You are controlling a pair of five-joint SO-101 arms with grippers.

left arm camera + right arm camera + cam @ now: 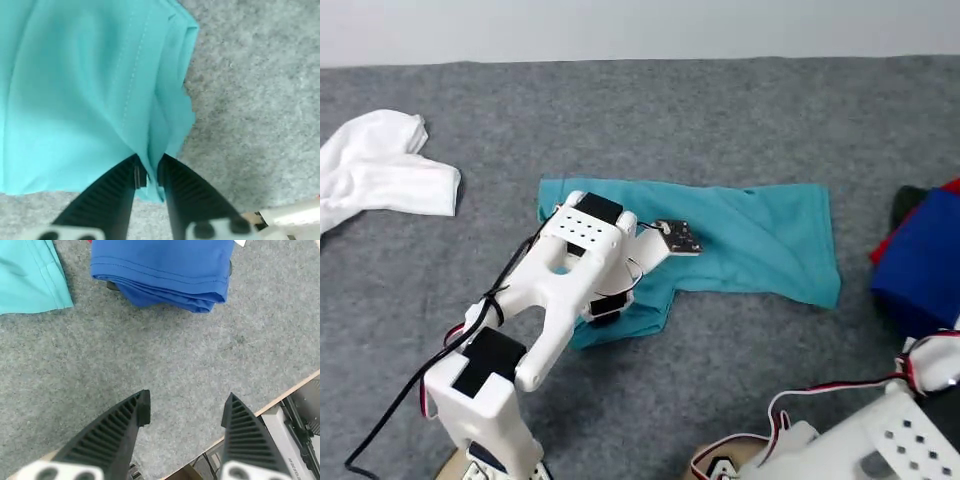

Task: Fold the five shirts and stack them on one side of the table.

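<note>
A teal shirt [740,240] lies spread across the middle of the grey table, partly folded. My left gripper [149,170] is shut on a fold at the shirt's [75,90] near left edge; in the high view that arm [582,262] covers this corner. A white shirt [380,175] lies crumpled at the far left. A folded blue shirt [925,260] tops a stack at the right edge, with red and dark cloth under it. My right gripper [186,412] hangs open over bare table near the front right, short of the blue shirt [160,270].
The table's front right edge [285,395] runs close beside the right gripper, with equipment below it. Grey felt [720,380] lies bare in front of the teal shirt and along the back. Cables trail from both arm bases.
</note>
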